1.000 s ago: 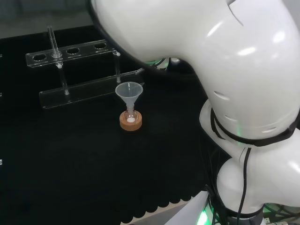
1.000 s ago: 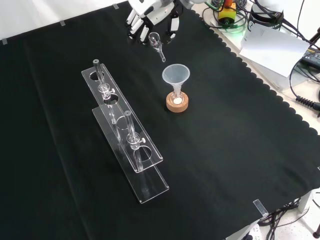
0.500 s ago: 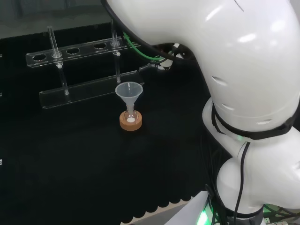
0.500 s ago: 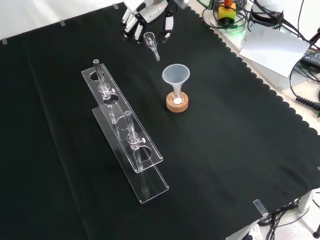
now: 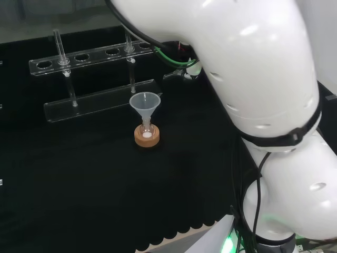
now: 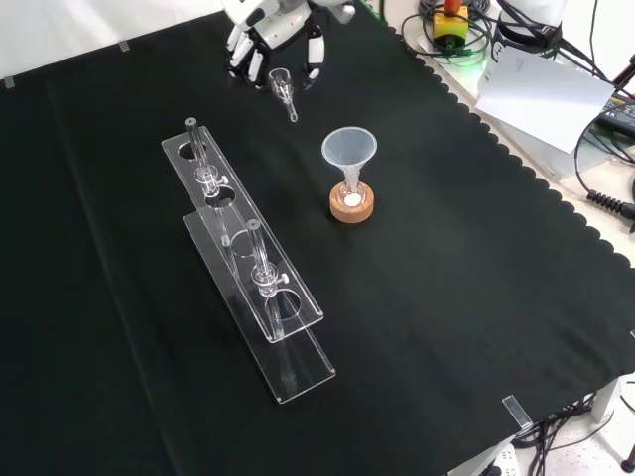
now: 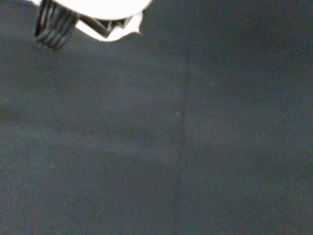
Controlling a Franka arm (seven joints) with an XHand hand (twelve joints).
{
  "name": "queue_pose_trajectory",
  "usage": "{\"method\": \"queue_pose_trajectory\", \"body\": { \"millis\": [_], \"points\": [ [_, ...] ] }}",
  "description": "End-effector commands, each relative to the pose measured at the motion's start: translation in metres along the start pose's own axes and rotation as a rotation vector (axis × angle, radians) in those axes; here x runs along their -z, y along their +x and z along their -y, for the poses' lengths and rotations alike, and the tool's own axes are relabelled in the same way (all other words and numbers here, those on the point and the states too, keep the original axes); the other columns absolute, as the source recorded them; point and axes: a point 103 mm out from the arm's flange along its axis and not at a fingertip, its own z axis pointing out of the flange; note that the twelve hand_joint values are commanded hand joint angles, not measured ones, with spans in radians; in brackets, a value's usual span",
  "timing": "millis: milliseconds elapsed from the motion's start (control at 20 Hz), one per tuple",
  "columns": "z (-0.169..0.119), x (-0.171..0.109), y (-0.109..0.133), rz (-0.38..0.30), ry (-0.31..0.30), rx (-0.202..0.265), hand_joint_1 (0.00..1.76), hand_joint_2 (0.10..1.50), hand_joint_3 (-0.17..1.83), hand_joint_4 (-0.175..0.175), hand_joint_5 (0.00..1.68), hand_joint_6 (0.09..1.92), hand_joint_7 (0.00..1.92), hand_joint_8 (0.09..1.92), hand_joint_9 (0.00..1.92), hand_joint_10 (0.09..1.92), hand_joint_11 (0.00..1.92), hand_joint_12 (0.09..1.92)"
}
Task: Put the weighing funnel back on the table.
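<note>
Hand: the hand (image 6: 273,20) is at the far edge of the black cloth (image 6: 476,297) in the front view, palm down, with its fingers (image 6: 241,58) and thumb (image 6: 314,65) pointing at the cloth.
Hand state: fingers and thumb are curled inward with the weighing funnel between them. This reads as a pinch on its cup.
Weighing funnel: the weighing funnel (image 6: 281,83) hangs just below the palm, between fingers and thumb. Its short stem slants down and away from the fingertips, toward the camera.
Contact with cloth: none. The stem tip appears well above the cloth, and the cup appears raised.
Wrist view: bare cloth lies beneath the palm, so nothing obstructs the spot under the hand.
Funnel: the large funnel (image 6: 348,149) stands mouth up in a small flask (image 6: 349,190) on a cork ring (image 6: 352,207). It is nearer the camera than the hand and well apart from it.
Test-tube rack: the clear rack (image 6: 248,268) lies nearer the camera than the fingers, apart from the hand.
Done: by appearance, the piece is carried over free cloth.
Left: lower the piece until it rests on the cloth, open the fingers and withdraw the hand.
Caution: the piece is round and may roll on release.
</note>
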Motion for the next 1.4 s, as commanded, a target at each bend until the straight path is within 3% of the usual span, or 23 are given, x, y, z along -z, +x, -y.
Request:
{"method": "queue_pose_trajectory", "body": {
  "millis": [50, 550, 950, 1200, 1400],
  "points": [
    [-0.057, -0.036, -0.015, -0.086, 0.016, 0.03, 1.1, 0.62, 0.82, 0.175, 1.16, 0.96, 0.32, 0.67, 0.68, 0.53, 0.54, 1.21],
    [-0.091, -0.072, -0.032, -0.125, 0.064, 0.042, 1.09, 0.63, 0.82, 0.175, 1.15, 0.96, 0.32, 0.67, 0.68, 0.53, 0.54, 1.21],
    [-0.103, -0.096, -0.033, -0.135, 0.084, 0.042, 1.09, 0.63, 0.82, 0.175, 1.15, 0.96, 0.33, 0.67, 0.68, 0.53, 0.54, 1.21],
    [-0.105, -0.102, -0.034, -0.129, 0.094, 0.015, 1.09, 0.63, 0.82, 0.175, 1.15, 0.97, 0.33, 0.68, 0.68, 0.53, 0.54, 1.21],
    [-0.111, -0.114, -0.032, -0.134, 0.078, 0.016, 1.09, 0.63, 0.82, 0.175, 1.15, 0.97, 0.33, 0.68, 0.68, 0.53, 0.54, 1.21]
  ]
}}
